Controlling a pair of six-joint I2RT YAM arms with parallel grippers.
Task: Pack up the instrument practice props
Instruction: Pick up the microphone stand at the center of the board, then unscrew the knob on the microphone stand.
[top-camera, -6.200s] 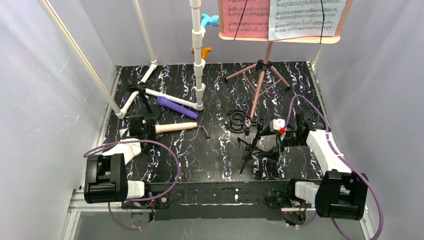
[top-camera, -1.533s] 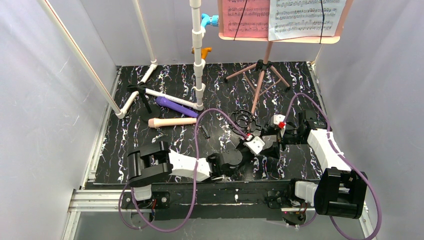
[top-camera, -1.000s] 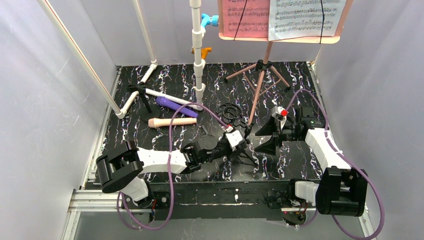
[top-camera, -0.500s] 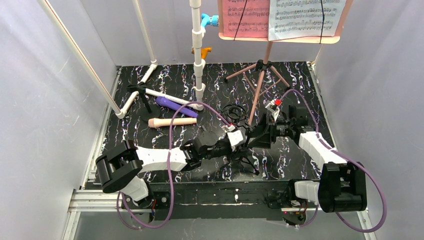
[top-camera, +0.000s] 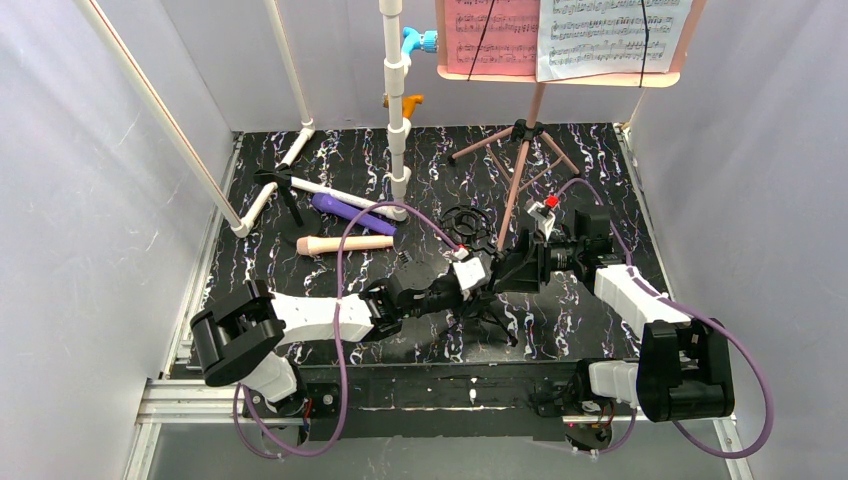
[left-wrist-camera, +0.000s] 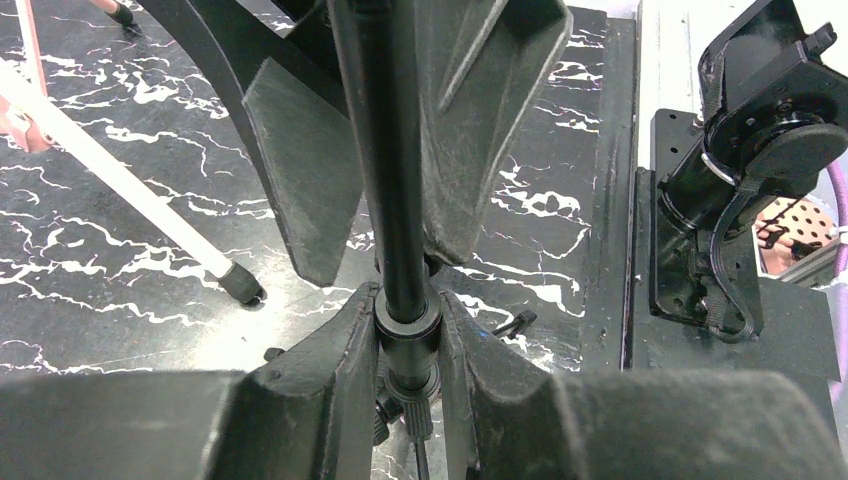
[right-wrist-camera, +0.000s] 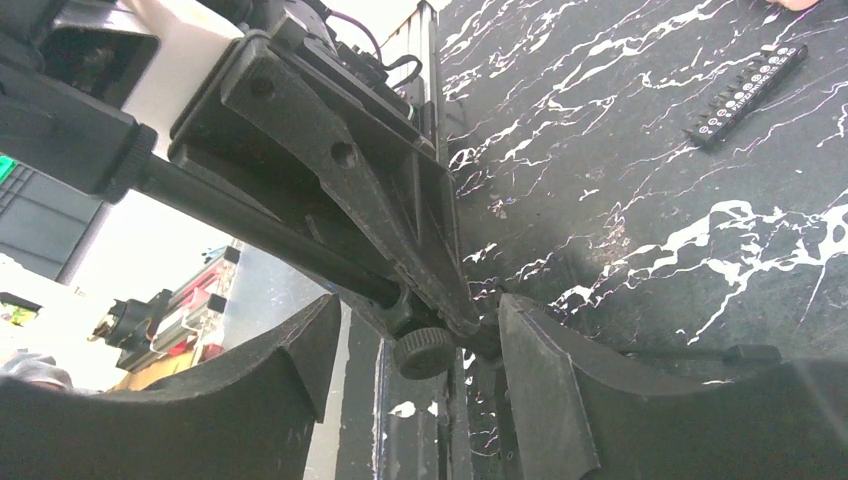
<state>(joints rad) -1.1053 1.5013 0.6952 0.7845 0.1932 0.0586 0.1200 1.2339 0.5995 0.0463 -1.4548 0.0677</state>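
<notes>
A small black tripod stand (top-camera: 490, 318) with a ring mount (top-camera: 465, 222) is at mid-table. My left gripper (left-wrist-camera: 408, 310) is shut on its black pole (left-wrist-camera: 385, 150). My right gripper (right-wrist-camera: 418, 315) straddles the stand's joint and knob (right-wrist-camera: 424, 352), jaws apart with gaps on both sides. The pink music stand (top-camera: 527, 140) is upright at the back right, holding a pink page (top-camera: 492, 35) and a white page (top-camera: 610, 35). A purple tube (top-camera: 350, 212) and a beige tube (top-camera: 345, 243) lie at the left.
The white pipe frame (top-camera: 397, 110) with blue and orange fittings rises at the back centre, and one bar slants along the left wall. A black comb-like clip (right-wrist-camera: 745, 95) lies near the beige tube. A pink stand leg (left-wrist-camera: 130, 190) ends close to the grippers.
My right gripper has stayed at the black stand, and its jaws have narrowed around the joint. The left gripper has moved across to the stand and closed on the pole.
</notes>
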